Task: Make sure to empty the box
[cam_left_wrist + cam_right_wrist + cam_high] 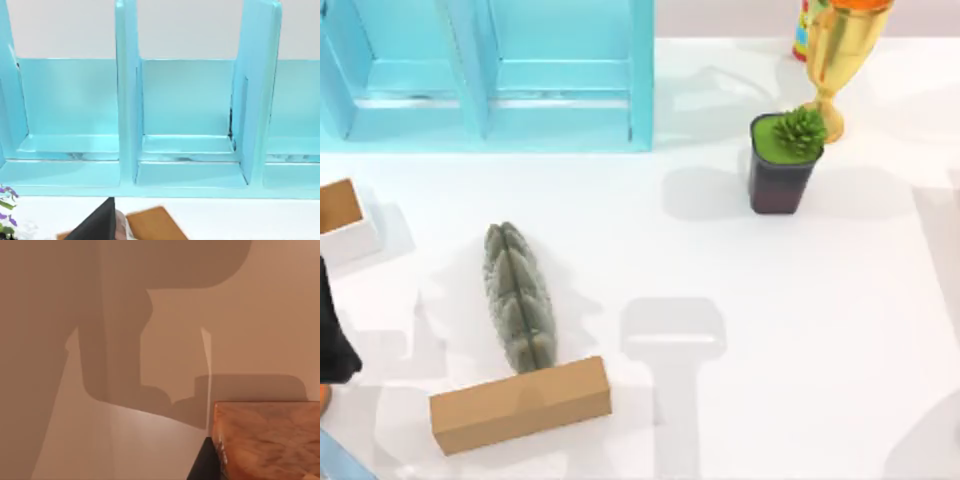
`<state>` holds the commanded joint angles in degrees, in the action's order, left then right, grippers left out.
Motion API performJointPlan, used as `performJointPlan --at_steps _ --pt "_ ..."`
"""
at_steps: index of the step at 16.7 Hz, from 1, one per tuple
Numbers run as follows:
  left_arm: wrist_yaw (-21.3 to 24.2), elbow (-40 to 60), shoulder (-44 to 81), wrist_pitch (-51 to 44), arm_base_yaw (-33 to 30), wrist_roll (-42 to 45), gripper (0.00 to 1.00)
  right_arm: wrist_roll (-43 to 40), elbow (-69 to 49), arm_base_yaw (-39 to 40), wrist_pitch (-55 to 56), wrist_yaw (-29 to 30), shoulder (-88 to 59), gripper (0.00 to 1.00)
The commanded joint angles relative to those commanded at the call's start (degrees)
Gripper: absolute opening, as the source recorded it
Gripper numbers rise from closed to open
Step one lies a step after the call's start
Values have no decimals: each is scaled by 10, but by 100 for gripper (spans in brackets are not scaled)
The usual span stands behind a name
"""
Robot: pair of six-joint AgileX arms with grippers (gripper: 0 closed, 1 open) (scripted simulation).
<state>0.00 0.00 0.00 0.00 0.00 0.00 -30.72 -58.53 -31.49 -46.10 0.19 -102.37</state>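
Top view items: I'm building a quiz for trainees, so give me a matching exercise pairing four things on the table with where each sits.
Things:
1. blue shelf unit
2. potted plant
3. brown block
4. gold trophy

Places:
A. near edge, left of centre
B. far right corner
C. far left
D. just in front of the trophy

Pairs: 1-C, 2-D, 3-A, 4-B
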Motion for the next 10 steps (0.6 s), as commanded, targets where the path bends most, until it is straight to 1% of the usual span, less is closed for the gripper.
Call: performJointPlan --at_steps 7,10 --pt "0 0 0 0 0 0 100 0 -1 0 -1 0 1 0" --pt "0 0 0 0 0 0 100 1 -25 -3 -35 -1 -1 0"
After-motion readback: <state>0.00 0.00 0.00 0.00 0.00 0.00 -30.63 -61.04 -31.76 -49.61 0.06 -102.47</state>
